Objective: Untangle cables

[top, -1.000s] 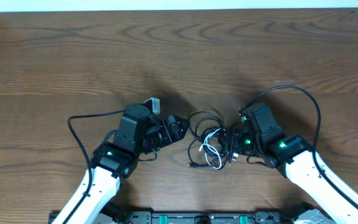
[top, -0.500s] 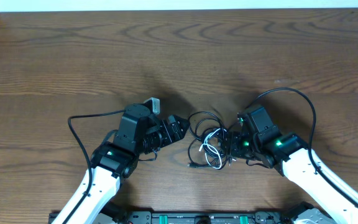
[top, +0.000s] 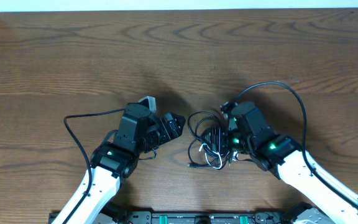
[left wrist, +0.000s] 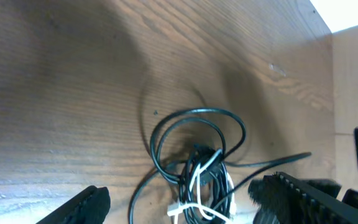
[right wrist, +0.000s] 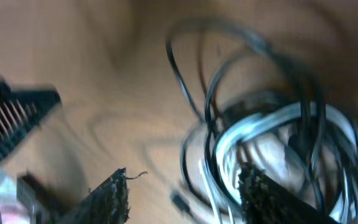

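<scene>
The cables (top: 205, 142) lie in one knotted heap on the wooden table, black loops with one white cord wound through them. A small plug end (top: 192, 166) trails out at the front. My left gripper (top: 178, 126) is open just left of the heap without touching it. In the left wrist view the cables (left wrist: 197, 167) lie ahead between the spread fingers of that gripper (left wrist: 182, 204). My right gripper (top: 221, 140) is over the heap's right side. The blurred right wrist view shows this gripper (right wrist: 184, 193) open, one finger (right wrist: 263, 196) above the white and black strands (right wrist: 278, 124).
Thick black arm cords loop out from each arm, one on the left (top: 79, 134) and one on the right (top: 294, 96). The table's far edge (top: 179, 9) meets a white wall. The left gripper's finger (right wrist: 14, 118) shows at the left of the right wrist view.
The right arm has slid left, bringing its gripper over the right side of the heap. The left gripper stays open beside the heap.
</scene>
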Robot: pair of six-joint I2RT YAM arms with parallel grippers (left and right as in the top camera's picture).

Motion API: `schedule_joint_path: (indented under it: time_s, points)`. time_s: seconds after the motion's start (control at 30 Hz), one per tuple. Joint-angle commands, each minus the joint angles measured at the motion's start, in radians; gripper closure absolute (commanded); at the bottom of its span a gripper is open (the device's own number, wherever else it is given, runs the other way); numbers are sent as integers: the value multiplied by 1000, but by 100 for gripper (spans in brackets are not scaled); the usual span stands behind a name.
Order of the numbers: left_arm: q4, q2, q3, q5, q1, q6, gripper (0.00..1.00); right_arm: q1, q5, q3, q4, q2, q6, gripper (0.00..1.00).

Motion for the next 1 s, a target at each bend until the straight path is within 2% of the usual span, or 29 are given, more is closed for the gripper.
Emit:
schedule_joint_path:
  time_s: [0.0, 0.07, 0.13, 0.17, 0.3, 0.37, 0.43, 0.57, 0.6, 0.63, 0.7, 0.73, 0.83, 0.97]
  points:
    - [2, 3, -1, -51, 5, 21, 17, 25, 65, 14, 66, 80, 62, 49]
    - [2, 3, -1, -51, 5, 21, 17, 51, 64, 14, 100, 138, 101, 55]
    - [2, 3, -1, -51, 5, 21, 17, 78, 66, 14, 93, 194, 174, 67]
    - [2, 3, -1, -51, 5, 21, 17, 86, 68, 14, 75, 213, 216, 69]
    - [-2, 3, -1, -51, 5, 21, 17, 111, 147, 14, -32, 264, 379, 65]
    - [-1, 4, -1, -51, 5, 21, 17, 124, 245, 14, -70, 272, 391, 54]
    - [-1, 4, -1, -51, 5, 21, 17, 124, 264, 14, -58, 280, 390, 52]
    - [-2, 4, -1, -50, 5, 21, 17, 124, 259, 14, 7, 325, 390, 52]
    - [-2, 4, -1, -50, 5, 20, 17, 124, 256, 14, 22, 343, 388, 54]
    - [-2, 4, -1, -50, 5, 20, 17, 124, 252, 14, 37, 363, 387, 64]
    - [-5, 4, -1, -50, 5, 20, 17, 124, 233, 14, 74, 403, 347, 87]
    - [-7, 4, -1, -50, 5, 20, 17, 124, 217, 14, 92, 414, 318, 94]
    - [-29, 4, -1, -50, 5, 21, 17, 116, 144, 16, 142, 391, 209, 99]
    - [-36, 3, -1, -46, 5, 21, 17, 75, -58, 20, 172, 249, -72, 99]
